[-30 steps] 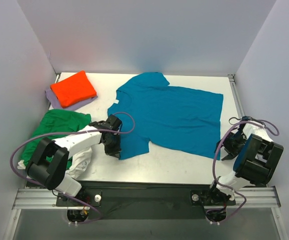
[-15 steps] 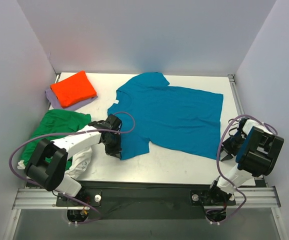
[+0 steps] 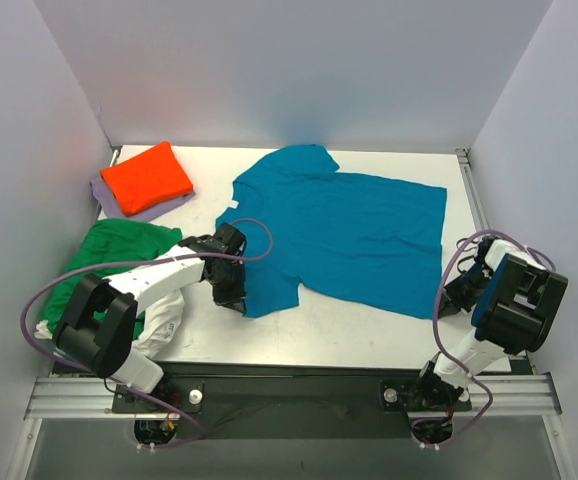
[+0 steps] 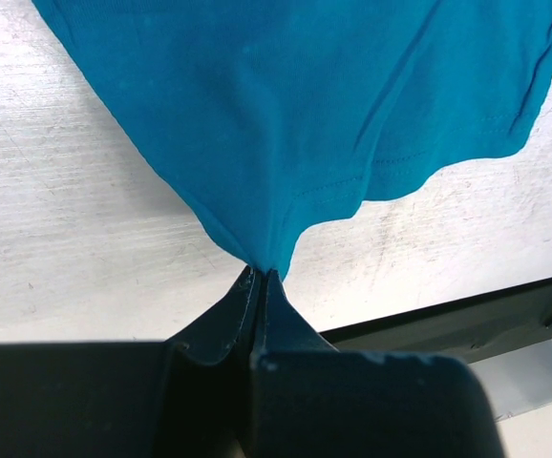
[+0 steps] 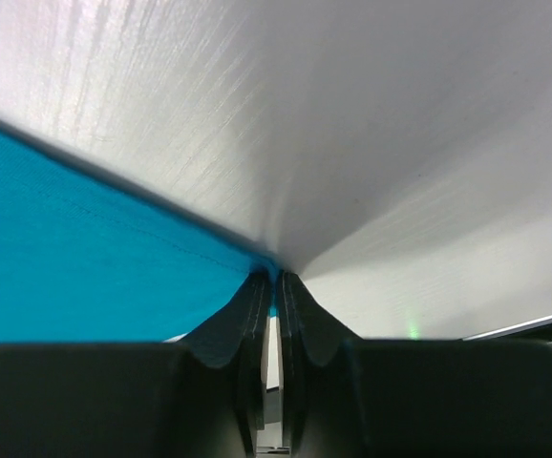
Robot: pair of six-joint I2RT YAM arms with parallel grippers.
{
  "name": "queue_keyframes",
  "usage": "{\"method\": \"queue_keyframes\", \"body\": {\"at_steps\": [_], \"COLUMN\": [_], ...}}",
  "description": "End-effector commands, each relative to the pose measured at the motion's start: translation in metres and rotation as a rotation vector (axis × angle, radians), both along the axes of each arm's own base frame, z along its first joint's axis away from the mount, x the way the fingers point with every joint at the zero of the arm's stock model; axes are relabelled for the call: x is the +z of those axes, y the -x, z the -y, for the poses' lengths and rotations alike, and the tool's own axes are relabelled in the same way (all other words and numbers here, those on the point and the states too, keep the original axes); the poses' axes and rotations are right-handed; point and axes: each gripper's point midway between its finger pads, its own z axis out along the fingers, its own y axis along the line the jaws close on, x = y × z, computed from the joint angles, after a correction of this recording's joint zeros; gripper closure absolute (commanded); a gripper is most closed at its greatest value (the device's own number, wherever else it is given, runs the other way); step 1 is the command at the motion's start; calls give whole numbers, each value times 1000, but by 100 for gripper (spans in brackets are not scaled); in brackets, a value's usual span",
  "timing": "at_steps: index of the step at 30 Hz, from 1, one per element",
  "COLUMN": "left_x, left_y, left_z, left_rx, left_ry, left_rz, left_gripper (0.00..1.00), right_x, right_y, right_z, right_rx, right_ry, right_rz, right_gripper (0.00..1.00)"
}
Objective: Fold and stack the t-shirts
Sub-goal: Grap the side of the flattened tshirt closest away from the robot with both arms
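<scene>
The teal-blue t-shirt (image 3: 344,235) lies spread flat on the table, collar to the left. My left gripper (image 3: 237,300) is shut on its near left corner; the left wrist view shows the cloth (image 4: 305,95) drawn to a point between the closed tips of that gripper (image 4: 260,275). My right gripper (image 3: 449,300) is at the shirt's near right corner. In the right wrist view that gripper (image 5: 274,281) is shut on the teal hem (image 5: 85,248), low over the table.
A folded orange t-shirt (image 3: 146,176) lies on a lavender one (image 3: 109,203) at the back left. A crumpled green t-shirt (image 3: 109,255) and a white one (image 3: 164,320) lie at the left, beside my left arm. White walls enclose the table.
My left gripper has shifted slightly up and to the right with the shirt corner. My right wrist has turned a little. The shirt lies much as before.
</scene>
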Motion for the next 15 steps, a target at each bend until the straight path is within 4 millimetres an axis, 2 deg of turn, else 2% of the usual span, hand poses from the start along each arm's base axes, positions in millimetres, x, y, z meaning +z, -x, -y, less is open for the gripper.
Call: {"method": "queue_keyframes", "body": {"at_steps": [1, 8, 15], "left_x": [13, 26, 36], "left_y": [-4, 7, 19], "left_z": [3, -8, -19], "left_rx": [-19, -19, -9], "left_ry": [15, -15, -34], "left_rz": [14, 16, 17], "left_gripper": [100, 100, 100], "right_x": [-4, 12, 35], "right_y": [22, 35, 58], "right_z": [1, 0, -4], "right_rx": [3, 16, 8], "right_ry": [28, 40, 49], "right_rz": [-74, -114, -195], "right_gripper": [98, 100, 100]}}
